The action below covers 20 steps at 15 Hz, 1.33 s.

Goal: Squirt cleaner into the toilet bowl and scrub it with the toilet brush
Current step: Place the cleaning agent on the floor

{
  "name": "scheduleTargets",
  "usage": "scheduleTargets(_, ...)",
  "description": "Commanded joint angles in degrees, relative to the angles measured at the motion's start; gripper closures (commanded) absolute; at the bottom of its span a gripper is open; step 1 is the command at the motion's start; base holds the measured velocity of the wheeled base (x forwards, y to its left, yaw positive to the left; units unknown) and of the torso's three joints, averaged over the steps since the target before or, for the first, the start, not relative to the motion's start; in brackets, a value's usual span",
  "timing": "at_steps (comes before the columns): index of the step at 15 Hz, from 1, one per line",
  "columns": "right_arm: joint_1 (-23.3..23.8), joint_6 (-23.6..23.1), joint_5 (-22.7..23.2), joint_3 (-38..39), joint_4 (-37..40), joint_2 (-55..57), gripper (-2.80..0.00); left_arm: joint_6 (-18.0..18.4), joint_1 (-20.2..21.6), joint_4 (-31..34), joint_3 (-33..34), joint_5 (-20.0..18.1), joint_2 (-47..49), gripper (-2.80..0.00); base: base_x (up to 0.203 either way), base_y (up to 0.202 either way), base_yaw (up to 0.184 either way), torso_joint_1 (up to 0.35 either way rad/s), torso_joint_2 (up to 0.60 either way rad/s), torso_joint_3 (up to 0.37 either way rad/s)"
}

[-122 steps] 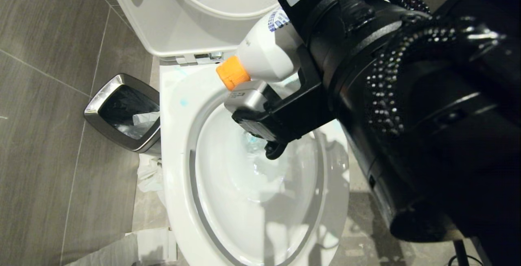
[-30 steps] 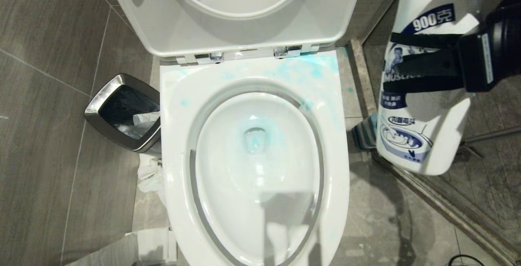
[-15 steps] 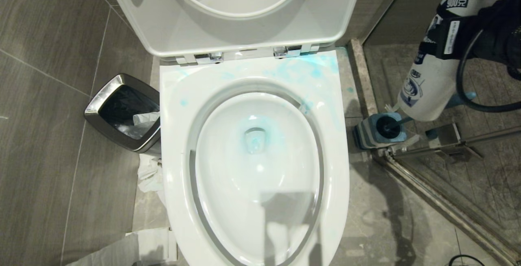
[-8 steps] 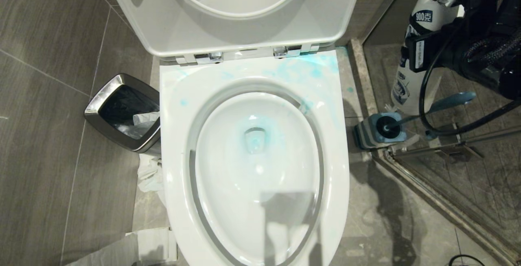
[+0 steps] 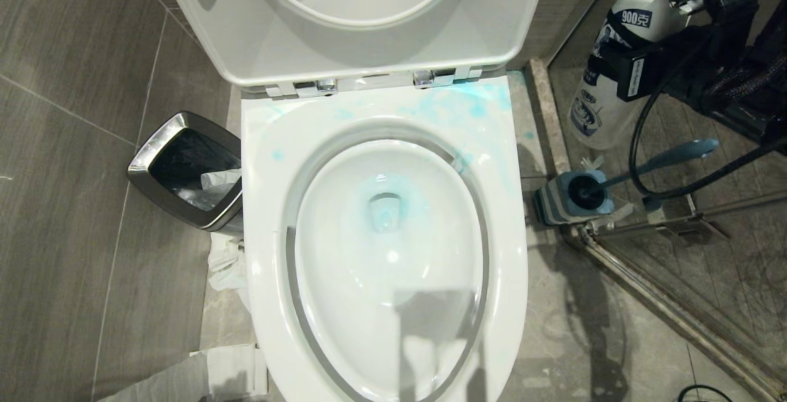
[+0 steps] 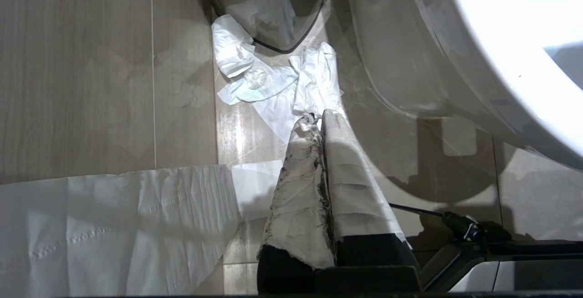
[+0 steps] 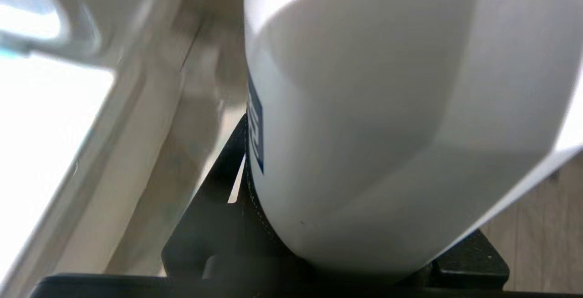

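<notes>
While your right gripper (image 5: 615, 64) clamps the white blue-labelled plastic cleaner bottle (image 5: 605, 91), set it down squarely. A tilted landing could topple it onto the blue toilet brush (image 5: 615, 184) (your left gripper (image 6: 319, 120) sits pressed together).

grey tiled floor (image 5: 74, 217) carries the white toilet (image 5: 264, 254), a steel bin (image 5: 184, 171) beside it, crumpled tissue (image 5: 224, 264), and a brush holder (image 5: 569, 196) at the shower track (image 5: 670, 313).

The cleaner bottle (image 5: 605, 64) is cut off at the cap by the head view's top edge, and its middle is covered by the right pincer (image 5: 621, 70). The toilet brush (image 5: 664, 159) head is sunk out of sight in its holder (image 5: 556, 202). The toilet (image 5: 264, 205) front is cropped below.
</notes>
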<state>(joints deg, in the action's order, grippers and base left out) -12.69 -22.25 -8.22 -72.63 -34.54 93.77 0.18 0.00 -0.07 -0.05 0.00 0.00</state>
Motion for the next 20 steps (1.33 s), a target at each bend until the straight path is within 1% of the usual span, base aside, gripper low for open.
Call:
scheduleTargets(1,0.41,-0.16,-1.85,1.72,-8.55,3.17,0.00,-0.01,0.00,-0.01,-0.03,0.00,0.00,0.00,0.000,0.000,0.000,0.000,0.00,0.000)
scheduleTargets(2,0.49,-0.17,-2.30,2.31,-11.00,4.19,0.00,-0.01,0.00,-0.01,0.05,0.00,0.00,0.00,0.000,0.000,0.000,0.000,0.00,0.000)
scheduleTargets(3,0.55,-0.17,-2.40,2.22,-11.87,5.16,0.00,-0.01,0.00,-0.01,0.05,0.00,0.00,0.00,0.000,0.000,0.000,0.000,0.00,0.000)
scheduleTargets(7,0.56,0.09,-2.33,1.10,-12.60,8.91,0.00,-0.01,0.00,-0.01,-0.04,0.00,0.00,0.00,0.000,0.000,0.000,0.000,0.00,0.000)
scheduleTargets(11,0.86,-0.10,-2.33,0.39,-16.54,13.57,0.00,-0.01,0.00,-0.01,0.05,0.00,0.00,0.00,0.000,0.000,0.000,0.000,0.00,0.000)
scheduleTargets(20,1.70,-0.32,-2.50,-0.35,-16.68,16.34,0.00,0.35,-0.09,0.51,-0.21,0.00,0.00,0.00,0.000,0.000,0.000,0.000,0.00,0.000)
